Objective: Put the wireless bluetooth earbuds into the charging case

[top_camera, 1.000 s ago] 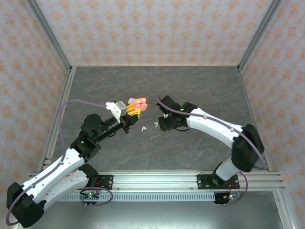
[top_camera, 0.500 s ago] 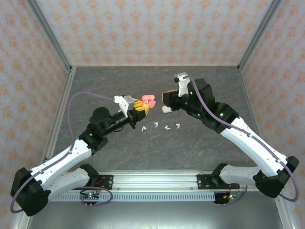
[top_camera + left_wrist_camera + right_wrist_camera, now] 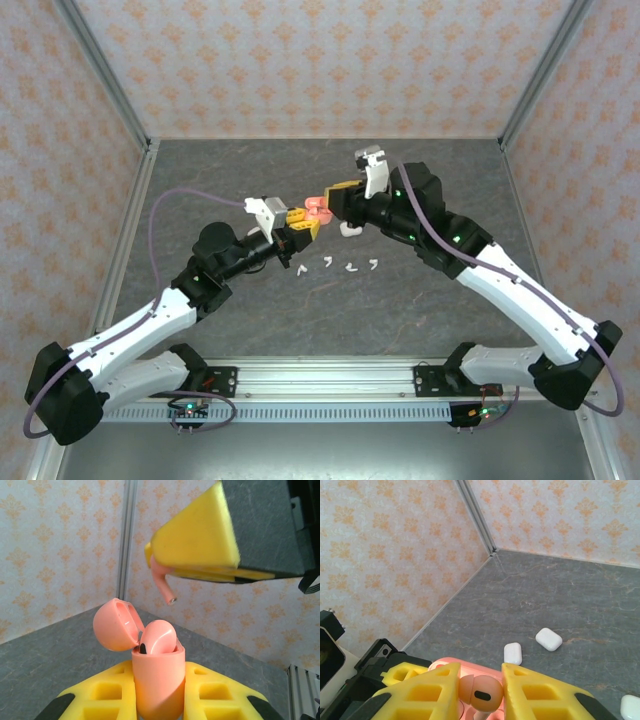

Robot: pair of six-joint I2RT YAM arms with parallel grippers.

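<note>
My left gripper [image 3: 303, 222] is shut on a salmon-pink charging case [image 3: 158, 680], held upright between its yellow fingers [image 3: 100, 700]. The case's lid [image 3: 114, 625] hangs open to the left, and one pink earbud [image 3: 158, 638] sits inside. Just above the case, my right gripper [image 3: 337, 196] is shut on a second pink earbud [image 3: 481, 694], stem [image 3: 163, 584] pointing down. In the right wrist view, the pink case [image 3: 472, 665] lies directly under that earbud. Several white earbuds [image 3: 327, 262] lie on the table in front of the grippers.
A white case [image 3: 348, 229] lies under the right wrist. The right wrist view shows white cases [image 3: 512, 653] [image 3: 548, 639] on the grey table, and another [image 3: 630, 706] at the right edge. Patterned walls with metal corner posts [image 3: 475, 515] enclose the table.
The right arm has swung up with the pink earbud, ending over the open case. The left gripper has carried the case slightly right and forward to meet it.
</note>
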